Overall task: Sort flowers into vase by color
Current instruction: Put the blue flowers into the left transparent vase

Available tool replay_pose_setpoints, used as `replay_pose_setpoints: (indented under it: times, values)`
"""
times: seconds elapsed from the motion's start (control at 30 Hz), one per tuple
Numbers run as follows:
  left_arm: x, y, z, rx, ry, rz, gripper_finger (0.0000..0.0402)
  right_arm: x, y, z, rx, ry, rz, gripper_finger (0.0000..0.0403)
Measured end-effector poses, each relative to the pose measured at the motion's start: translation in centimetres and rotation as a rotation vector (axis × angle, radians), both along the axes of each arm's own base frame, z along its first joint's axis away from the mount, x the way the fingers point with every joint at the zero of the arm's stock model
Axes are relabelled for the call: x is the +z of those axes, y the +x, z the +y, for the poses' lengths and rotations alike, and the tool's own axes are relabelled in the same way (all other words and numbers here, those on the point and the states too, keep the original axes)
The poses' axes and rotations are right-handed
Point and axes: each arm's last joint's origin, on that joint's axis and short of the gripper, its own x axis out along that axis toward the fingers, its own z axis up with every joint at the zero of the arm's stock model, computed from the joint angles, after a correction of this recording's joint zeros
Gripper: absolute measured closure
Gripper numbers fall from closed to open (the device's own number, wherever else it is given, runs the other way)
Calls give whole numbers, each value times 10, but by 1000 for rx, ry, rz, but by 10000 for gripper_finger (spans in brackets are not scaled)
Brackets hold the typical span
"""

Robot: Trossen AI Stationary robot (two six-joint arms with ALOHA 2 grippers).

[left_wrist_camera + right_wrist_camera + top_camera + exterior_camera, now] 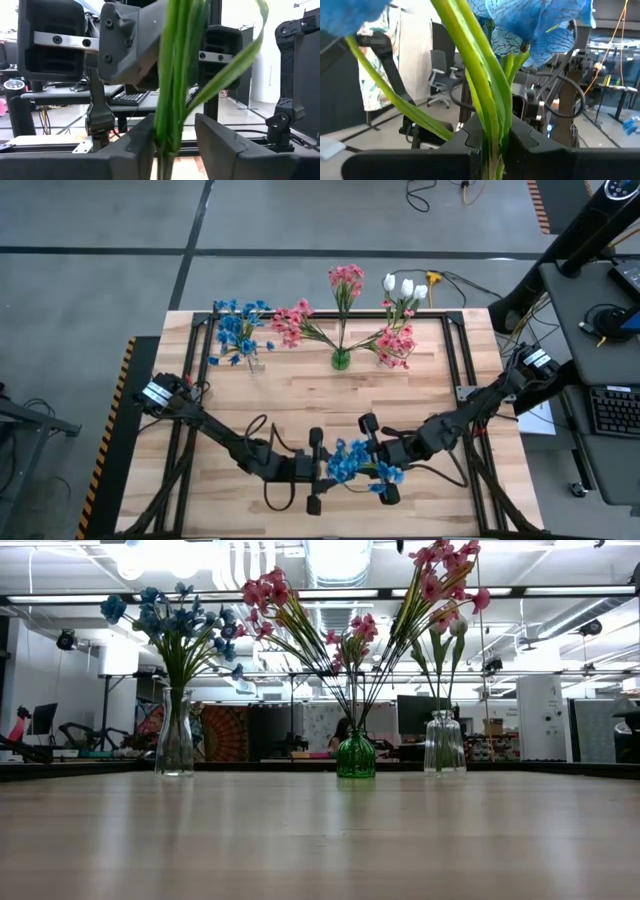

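A blue flower sprig (352,462) hangs above the table's near middle, between my two grippers. My right gripper (377,464) comes from the right and is shut on its green stems (490,110), with the blue blossoms (535,22) just past the fingers. My left gripper (320,470) faces it from the left, open, its fingers on either side of the same stems (172,75). At the far edge stand three vases. A clear one (175,735) holds blue flowers, a green one (355,755) pink flowers, and another clear one (444,743) white buds. My left gripper has the stems (162,137) lying against the inner side of one finger (135,145), while the other finger (220,142) stands apart from them. My right gripper pinches the bundle of stems (494,142) between its two fingers, below the blossoms. The fingers come about level from the table's right and lie across the stems. The sprig is clear of the table.
A black frame (455,340) runs around the wooden tabletop. The flowers in the vases spread wide over the far part (300,325). Bare wood (320,840) lies between the vases and the grippers. Desks and cables stand beyond the right edge (600,380).
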Motion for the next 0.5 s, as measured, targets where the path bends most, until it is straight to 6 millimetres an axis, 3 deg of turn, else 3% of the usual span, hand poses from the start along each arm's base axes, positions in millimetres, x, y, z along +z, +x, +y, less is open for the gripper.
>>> replay_pose_setpoints:
  times: [0.3,0.5]
  values:
    - [-1,1,2,9,5,11,386,-2,2,-2,-22,27,55,367]
    - [-2,0,2,15,29,45,384,1,1,-3,-27,22,92,335]
